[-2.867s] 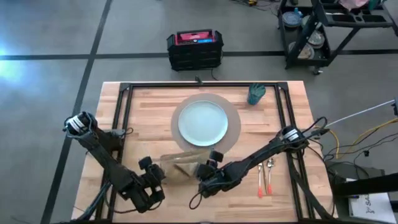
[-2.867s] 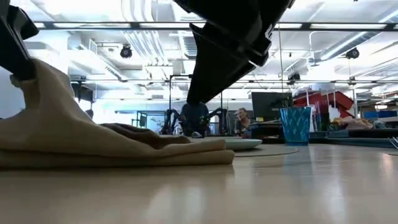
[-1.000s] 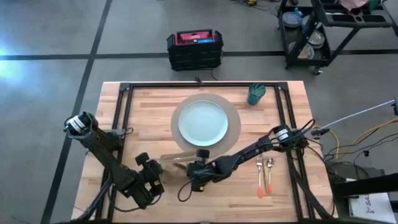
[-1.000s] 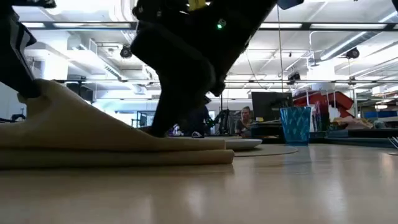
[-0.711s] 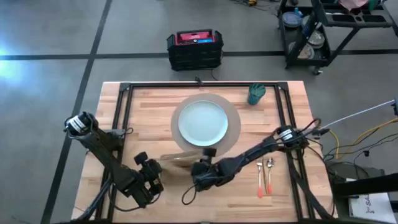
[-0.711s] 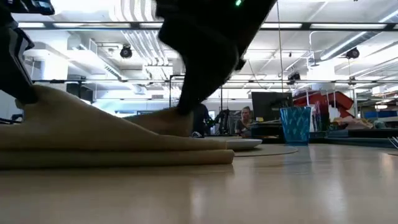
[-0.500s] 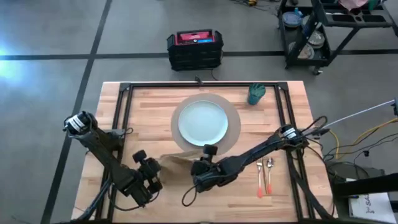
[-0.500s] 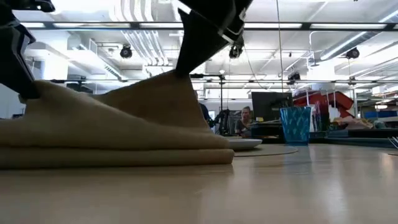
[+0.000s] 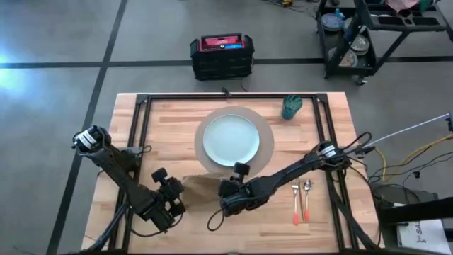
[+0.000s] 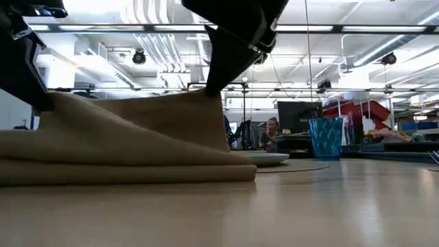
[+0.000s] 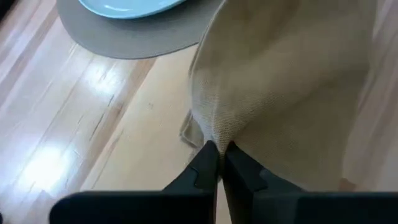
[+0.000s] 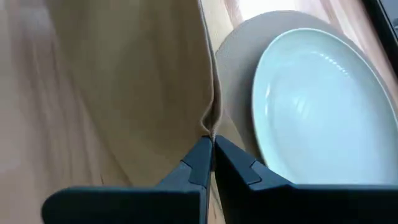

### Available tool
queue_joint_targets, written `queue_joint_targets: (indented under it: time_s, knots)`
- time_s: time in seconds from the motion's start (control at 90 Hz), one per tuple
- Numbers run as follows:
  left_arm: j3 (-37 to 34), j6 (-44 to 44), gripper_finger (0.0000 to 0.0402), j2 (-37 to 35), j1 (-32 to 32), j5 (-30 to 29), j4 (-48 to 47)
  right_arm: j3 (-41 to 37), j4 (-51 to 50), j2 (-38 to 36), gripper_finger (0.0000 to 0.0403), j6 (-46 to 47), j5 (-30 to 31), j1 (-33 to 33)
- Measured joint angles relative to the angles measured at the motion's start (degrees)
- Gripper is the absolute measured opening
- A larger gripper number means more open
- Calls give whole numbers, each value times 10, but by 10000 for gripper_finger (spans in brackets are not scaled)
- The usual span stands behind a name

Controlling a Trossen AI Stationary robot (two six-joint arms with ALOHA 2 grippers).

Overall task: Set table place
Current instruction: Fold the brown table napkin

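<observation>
A tan-brown cloth napkin point(image 9: 199, 183) lies on the table point(image 9: 164, 122) just near of the round tan mat point(image 9: 265, 142), which carries the pale blue-green plate point(image 9: 231, 139). My left gripper point(image 9: 175, 190) is shut on the napkin's left part and my right gripper point(image 9: 221, 188) on its right part. In the low view the napkin point(image 10: 123, 147) rises in two peaks under the grippers, its lower layers flat on the wood. A teal cup point(image 9: 291, 106) stands at the far right. An orange-handled fork point(image 9: 295, 202) and spoon point(image 9: 307, 200) lie to the right. My left gripper pinches a gathered fold of the napkin point(image 11: 217, 138) between its two fingers, at the cloth's left side. That part is lifted into a peak point(image 10: 53, 101), with the rest of the cloth sloping down to the table. My right gripper pinches the napkin's edge point(image 12: 209, 127) between its two fingers, on the side next to the mat. It comes from above, slanting. The held edge is raised into a peak point(image 10: 209, 99), and the cloth below it rests on the table.
A black rail frame point(image 9: 145, 127) runs around the tabletop. Beyond the far edge a black crate with a red top point(image 9: 221, 55) stands on the floor, and a black cart point(image 9: 375, 35) at far right. Bare wood lies near of the napkin.
My right gripper, down on the napkin's right part a second ago, has taken hold of it and gone up. That part of the cloth has lifted into a peak, level with the one my left gripper holds. The lower layers have stayed on the table.
</observation>
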Motion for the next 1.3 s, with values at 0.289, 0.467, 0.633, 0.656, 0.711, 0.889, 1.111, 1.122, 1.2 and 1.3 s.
queue_joint_targets:
  time_s: [0.289,0.467,0.633,0.656,0.711,0.889,1.111,1.122,1.2,1.3]
  knots:
    - [-23,2,20,7,3,-38,42,-3,0,12,0,2,-3,-19]
    - [-33,3,39,10,3,-39,56,-5,0,26,0,6,-16,-20]
    - [-48,0,64,10,3,-1,82,-8,-1,26,0,12,3,-27]
    - [-51,-1,68,10,4,5,85,-8,-1,26,0,12,3,-28]
    - [-58,-4,79,10,4,16,97,-8,-1,26,0,11,3,-31]
    - [-64,-1,117,10,4,26,114,-10,-1,26,0,13,-11,-34]
    - [-64,4,158,10,4,13,116,-10,-1,26,0,13,-11,-34]
    - [-64,4,159,10,4,13,116,-10,-1,26,0,13,-11,-34]
    - [-64,4,170,8,4,13,122,-10,-1,26,0,13,-11,-34]
    - [-64,7,181,-1,4,13,140,-10,-2,26,8,18,-15,-34]
